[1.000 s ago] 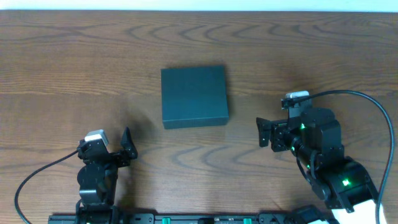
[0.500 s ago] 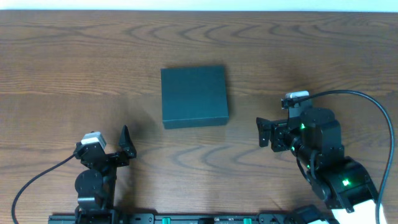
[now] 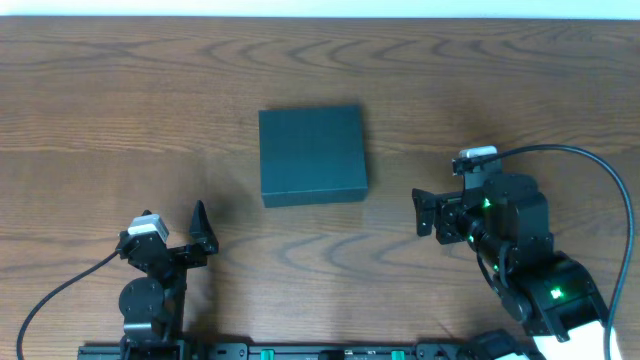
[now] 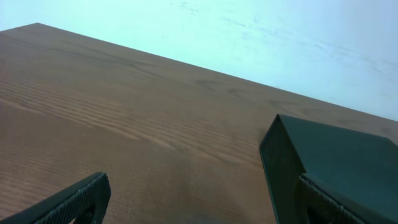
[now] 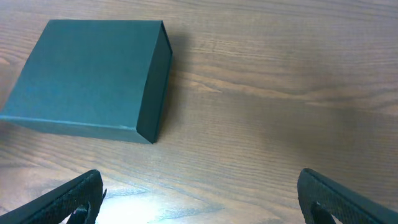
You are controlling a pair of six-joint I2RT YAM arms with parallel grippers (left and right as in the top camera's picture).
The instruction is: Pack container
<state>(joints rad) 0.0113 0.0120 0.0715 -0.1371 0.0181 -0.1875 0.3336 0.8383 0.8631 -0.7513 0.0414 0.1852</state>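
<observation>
The container (image 3: 312,155) is a dark teal box with its lid shut, lying flat on the wooden table near the middle. My left gripper (image 3: 195,235) sits low at the front left, well short of the box, and is open with nothing in it. In the left wrist view the container (image 4: 339,158) shows at the right, behind my right-hand fingertip (image 4: 326,202). My right gripper (image 3: 420,213) points left toward the box from its right side, open and empty. The right wrist view shows the container (image 5: 87,78) ahead at upper left, with the gripper (image 5: 202,199) over bare wood.
The table (image 3: 120,100) is brown wood. Its far edge meets a pale wall (image 4: 280,37). A black cable (image 3: 590,160) loops from the right arm, and another cable (image 3: 60,285) runs from the left arm. A mounting rail (image 3: 300,350) lines the front edge.
My left arm has risen slightly. The right arm and the container have not moved.
</observation>
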